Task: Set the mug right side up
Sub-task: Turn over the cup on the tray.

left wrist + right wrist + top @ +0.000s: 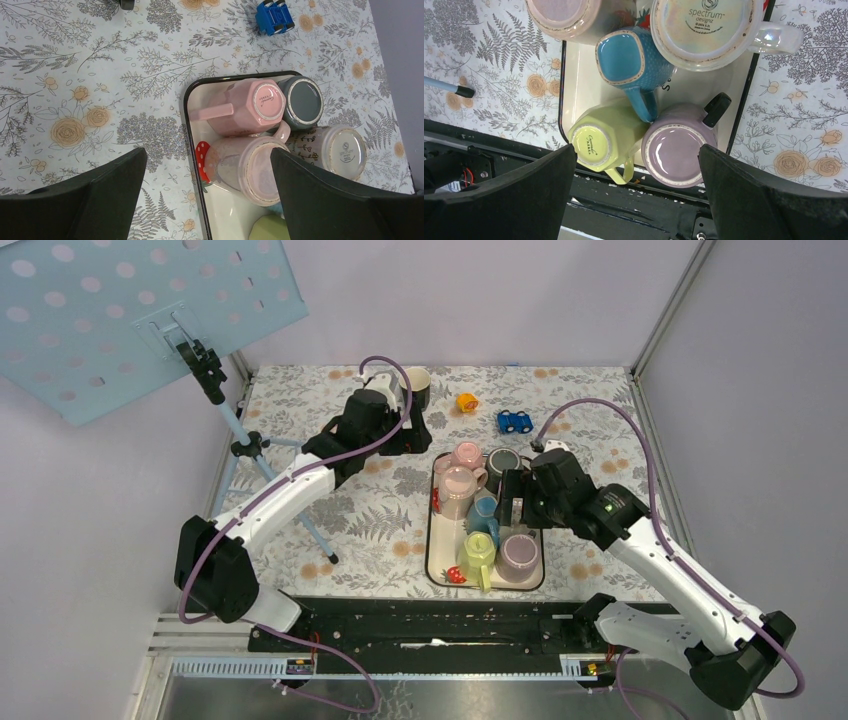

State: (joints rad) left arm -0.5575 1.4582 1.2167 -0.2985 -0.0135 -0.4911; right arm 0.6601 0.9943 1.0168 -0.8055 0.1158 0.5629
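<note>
— From above, what's around?
— A blue toy car (515, 422) at twelve o'clock of the tray (432, 540). An upright dark mug (418, 388) stands near the left pincer (412, 438). Floral cloth (390, 530), grey walls (480, 300).
— Left wrist?
— Fingers wide apart, holding nothing, over the tray's rim. A pink mug (250, 105) sits bottom-up inside.
— Right wrist?
— The right pincer (638, 147) is spread and empty above the inverted lime mug (599, 145) and lilac mug (674, 155), at the tray's six o'clock.

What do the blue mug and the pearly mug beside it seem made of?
Blue mug: probably glazed ceramic, going by the dimpled glossy wall and pale bare foot ring. Pearly mug: probably ceramic too, with an iridescent glossy glaze; a maker's stamp is printed on its base.
</note>
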